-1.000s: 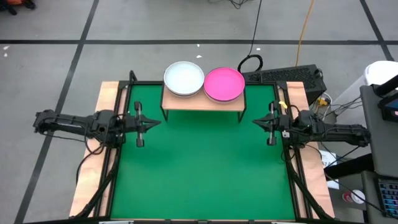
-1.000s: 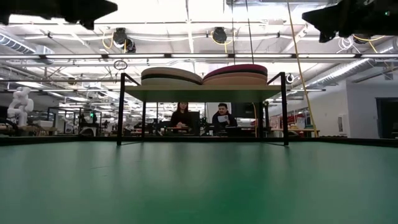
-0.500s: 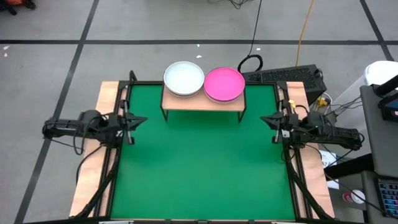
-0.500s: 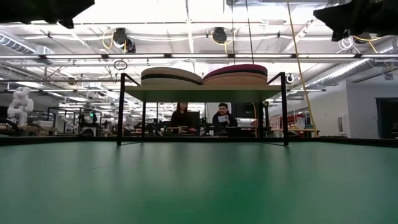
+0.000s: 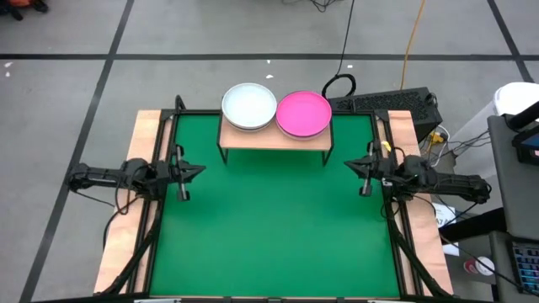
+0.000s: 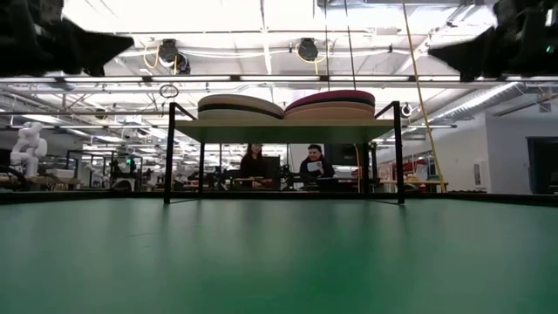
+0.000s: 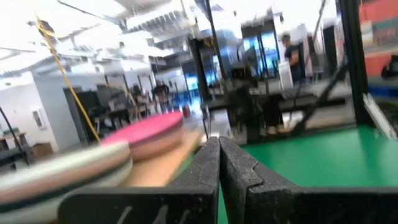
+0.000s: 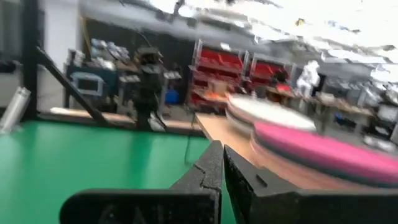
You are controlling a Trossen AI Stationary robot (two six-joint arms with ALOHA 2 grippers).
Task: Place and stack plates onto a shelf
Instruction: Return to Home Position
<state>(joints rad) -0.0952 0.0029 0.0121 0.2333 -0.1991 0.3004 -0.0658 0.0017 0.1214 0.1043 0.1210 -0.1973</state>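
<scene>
Left claw (image 5: 194, 170) and right claw (image 5: 351, 165) inward again, clenched empty; round smooth plates (image 5: 248, 106) on wooden shelf (image 5: 274, 140).

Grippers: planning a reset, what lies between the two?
Bare green mat between left gripper and right gripper, just in front of the shelf, per the high view.
</scene>
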